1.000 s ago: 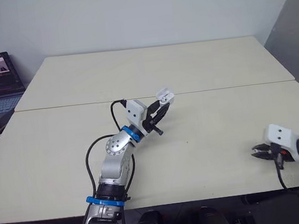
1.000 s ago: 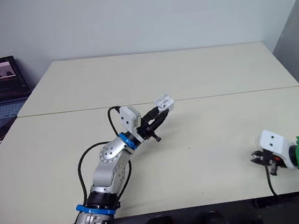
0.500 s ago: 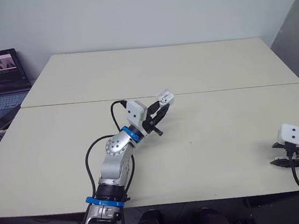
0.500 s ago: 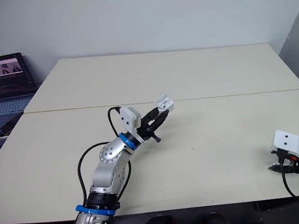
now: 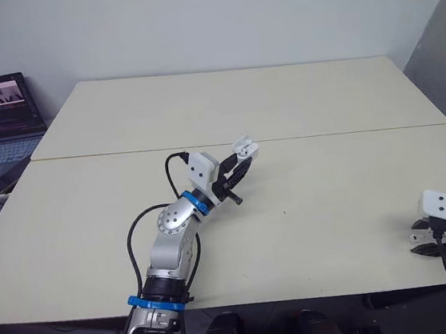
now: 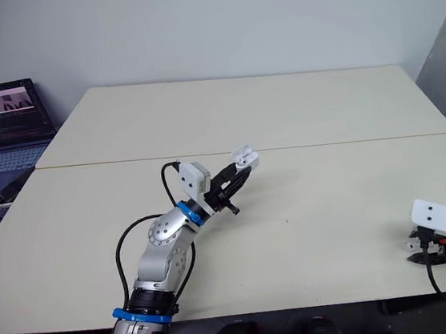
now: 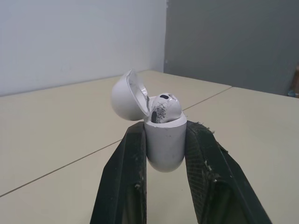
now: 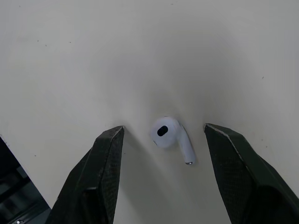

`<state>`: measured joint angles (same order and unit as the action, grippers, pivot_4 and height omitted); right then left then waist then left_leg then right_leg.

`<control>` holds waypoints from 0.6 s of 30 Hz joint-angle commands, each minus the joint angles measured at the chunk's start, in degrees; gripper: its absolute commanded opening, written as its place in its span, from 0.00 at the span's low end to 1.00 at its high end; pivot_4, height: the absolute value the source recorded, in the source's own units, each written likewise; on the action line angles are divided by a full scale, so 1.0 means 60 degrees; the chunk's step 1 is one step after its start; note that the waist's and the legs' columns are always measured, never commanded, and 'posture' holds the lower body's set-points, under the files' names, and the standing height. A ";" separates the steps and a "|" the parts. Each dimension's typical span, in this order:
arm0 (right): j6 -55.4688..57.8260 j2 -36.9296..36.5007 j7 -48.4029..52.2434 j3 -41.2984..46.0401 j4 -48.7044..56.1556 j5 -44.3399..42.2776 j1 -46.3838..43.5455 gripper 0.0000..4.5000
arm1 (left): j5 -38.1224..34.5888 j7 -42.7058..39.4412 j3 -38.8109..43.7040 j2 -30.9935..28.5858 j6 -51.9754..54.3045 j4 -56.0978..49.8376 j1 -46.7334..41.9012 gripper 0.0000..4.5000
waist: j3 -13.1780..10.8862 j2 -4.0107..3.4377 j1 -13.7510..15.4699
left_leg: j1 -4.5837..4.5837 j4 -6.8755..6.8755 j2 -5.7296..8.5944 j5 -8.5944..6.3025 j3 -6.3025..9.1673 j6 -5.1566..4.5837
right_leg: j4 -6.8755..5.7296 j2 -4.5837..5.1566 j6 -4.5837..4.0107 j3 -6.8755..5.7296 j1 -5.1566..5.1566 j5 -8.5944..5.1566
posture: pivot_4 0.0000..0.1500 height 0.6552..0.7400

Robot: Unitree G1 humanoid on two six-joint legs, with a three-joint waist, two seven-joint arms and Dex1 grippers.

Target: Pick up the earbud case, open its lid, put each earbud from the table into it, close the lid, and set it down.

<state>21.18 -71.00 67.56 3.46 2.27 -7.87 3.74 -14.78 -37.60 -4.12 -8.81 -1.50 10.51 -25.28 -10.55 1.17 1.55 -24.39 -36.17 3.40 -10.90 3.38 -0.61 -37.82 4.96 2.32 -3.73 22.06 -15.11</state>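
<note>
White earbud case (image 7: 163,145), lengthwise in left pincer (image 7: 166,130)

The white earbud case (image 7: 163,140) (glossy, rounded) is held clear of the table (image 5: 328,171), clamped by the left gripper (image 5: 242,158). Its lid (image 7: 127,95) is swung open and tipped back. One earbud (image 7: 164,106) is seated inside. The second earbud (image 8: 170,137) is seen lying flat on the table between the right gripper's (image 8: 163,127) spread fingers, touched by neither.

Left tool (image 5: 242,159) grips earbud case (image 5: 245,145) above table (image 5: 331,195); right tool (image 5: 419,244) by near edge.
</note>
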 commanded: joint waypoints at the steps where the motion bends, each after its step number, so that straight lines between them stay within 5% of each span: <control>1: -0.0417 0.0102 0.0129 -0.0501 -0.0248 0.0401 -0.0322 0.63 | -0.0046 0.0061 0.0040 0.0036 -0.0063 -0.0409 -0.0155 0.17 | 0.0001 0.0007 -0.0010 | 0.0000 0.0000 0.0000 0.0000 0.0000 0.0000 | 0.0000 0.0000 0.0000 0.0000 0.0000 0.0000 | 1.00 1.00; 5: -0.0832 0.0111 0.0323 -0.0837 -0.0517 0.0705 -0.0729 0.50 | -0.0054 0.0062 0.0036 0.0029 -0.0042 -0.0447 -0.0147 0.17 | 0.0011 0.0027 -0.0036 | 0.0002 -0.0001 -0.0002 0.0000 -0.0001 0.0001 | 0.0000 -0.0001 -0.0002 0.0002 0.0000 0.0001 | 1.00 1.00; 12: -0.1122 0.0073 0.0601 -0.0983 -0.0977 0.0811 -0.1028 0.01 | -0.0053 0.0121 0.0020 -0.0003 -0.0017 -0.0575 -0.0058 0.17 | 0.0019 0.0047 -0.0026 | 0.0004 -0.0008 -0.0001 0.0000 -0.0004 0.0001 | 0.0002 0.0001 -0.0001 0.0008 -0.0004 0.0002 | 1.00 1.00; 18: 0.0247 0.0522 0.0567 -0.0659 0.0016 -0.0078 -0.1675 0.01 | -0.0059 0.0123 0.0010 0.0016 0.0002 -0.0585 -0.0087 0.17 | 0.0018 0.0046 -0.0041 | 0.0004 -0.0007 -0.0001 0.0000 -0.0003 0.0001 | 0.0002 0.0004 -0.0008 0.0009 -0.0003 0.0006 | 1.00 1.00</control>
<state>19.36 -68.73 71.29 -1.78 -0.90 -6.05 -4.51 -14.80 -36.88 -4.12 -8.81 -1.25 9.43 -25.23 -10.44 1.45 1.30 -24.37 -36.21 3.38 -10.90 3.36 -0.60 -37.81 4.98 2.26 -3.66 22.06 -15.07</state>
